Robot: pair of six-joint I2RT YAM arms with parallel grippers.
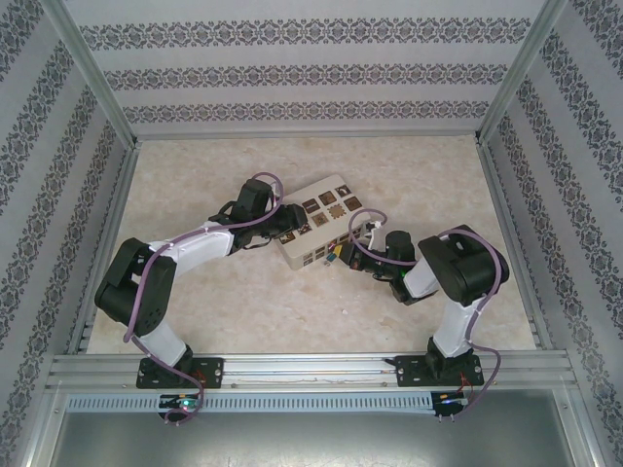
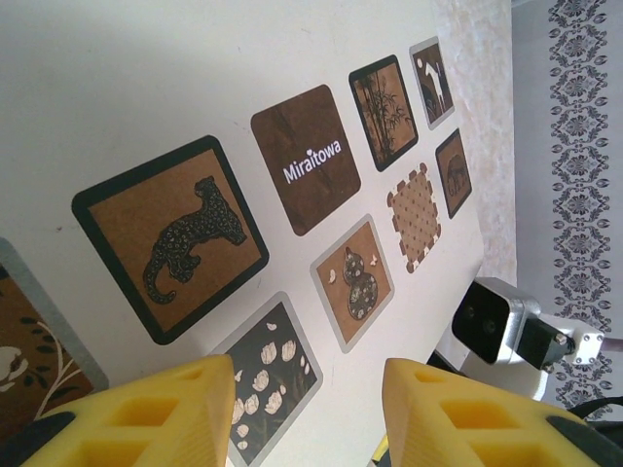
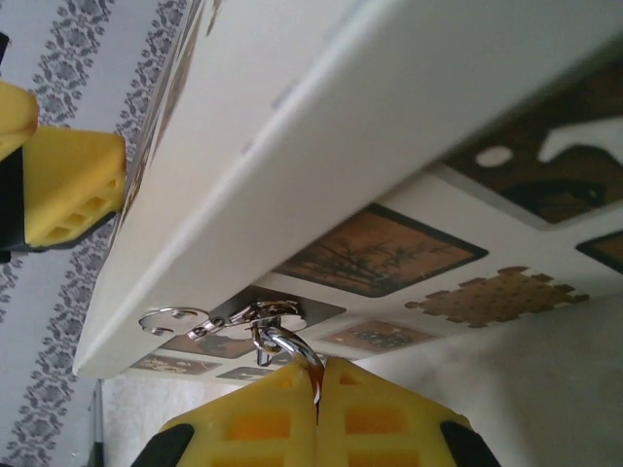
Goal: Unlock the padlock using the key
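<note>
Judged key (image 3: pixel 316 391) light, stiff, slippery, best pinched flat by its bow; found right gripper (image 3: pixel 319 370) seemingly clamped on it at bottom centre, left gripper (image 2: pixel 310 384) spread, empty, over box (image 2: pixel 146 78)

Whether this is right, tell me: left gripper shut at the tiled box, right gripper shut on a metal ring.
Wrong on the left gripper: the left wrist view shows it open at the tiled box. The right gripper is shut on a metal ring, as stated.
</note>
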